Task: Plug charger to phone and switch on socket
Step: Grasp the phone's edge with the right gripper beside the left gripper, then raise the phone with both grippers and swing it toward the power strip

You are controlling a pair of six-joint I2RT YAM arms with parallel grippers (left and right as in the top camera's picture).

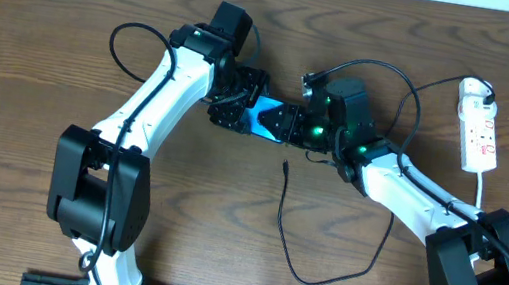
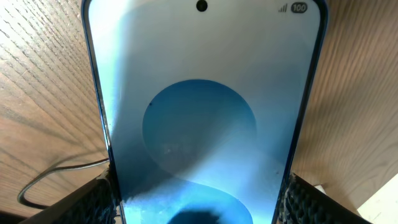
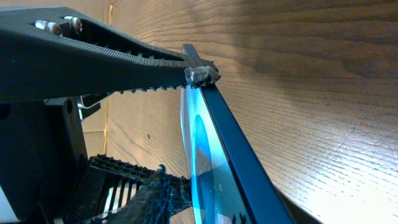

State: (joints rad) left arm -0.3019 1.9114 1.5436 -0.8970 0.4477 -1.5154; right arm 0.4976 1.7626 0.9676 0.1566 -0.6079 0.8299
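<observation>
Brown wood-grain surface [image 1: 37, 39], with the phone [image 1: 264, 116] at its centre between both arms. The left jaws clamp it across its long edges, ribbed pads [image 2: 93, 199] on the black frame. One right finger touches its end, but I cannot tell whether the right jaws grip. It looks light, rigid and slick, its glass fragile, so it is best held by the frame. The charger [image 1: 316, 273] is thin and floppy, its tip [image 1: 286, 164] lying loose nearby; take it just behind the plug

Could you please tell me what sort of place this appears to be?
Probably a robotics lab bench: a left arm and right arm work at a wood-grain table bearing a phone, charger cable and power strip.
</observation>
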